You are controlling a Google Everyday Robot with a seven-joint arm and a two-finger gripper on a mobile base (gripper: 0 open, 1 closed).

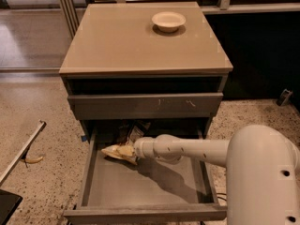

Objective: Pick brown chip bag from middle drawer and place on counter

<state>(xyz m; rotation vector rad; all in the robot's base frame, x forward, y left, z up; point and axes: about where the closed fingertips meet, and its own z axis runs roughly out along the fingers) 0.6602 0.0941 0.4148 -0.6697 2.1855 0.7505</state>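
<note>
The bag (117,151) showed as a crumpled, shiny wedge. Its visible part was pale yellow-cream, tapering to a point on the left. It sat inside the open drawer (140,189), towards the back left, just above the flat grey floor. The hand (133,153) was right against the bag's right end with only its fingertips lost against it. Whether it had closed on the bag or was only touching it could not be told.

Behind the bag, in the shadow at the drawer's back, lay a dark rumpled shape with pale flecks (132,132), too dim to make out. The drawer was a deep rectangular box with plain matte grey walls and a flat front edge, pulled well out.

The arm (187,150) was a smooth white tube that reached in from the right. It threw a soft shadow on the drawer floor and joined a rounded white shell (262,172) at the lower right.

Above the drawer was a closed grey front (117,107) with white scratches near its middle, and over that a dark open slot. The surface (126,46) on top was a glossy beige square slab. A shallow, round cream bowl (168,20) stood near its far right corner, well apart from the bag. The floor (42,116) around the cabinet was speckled stone.
</note>
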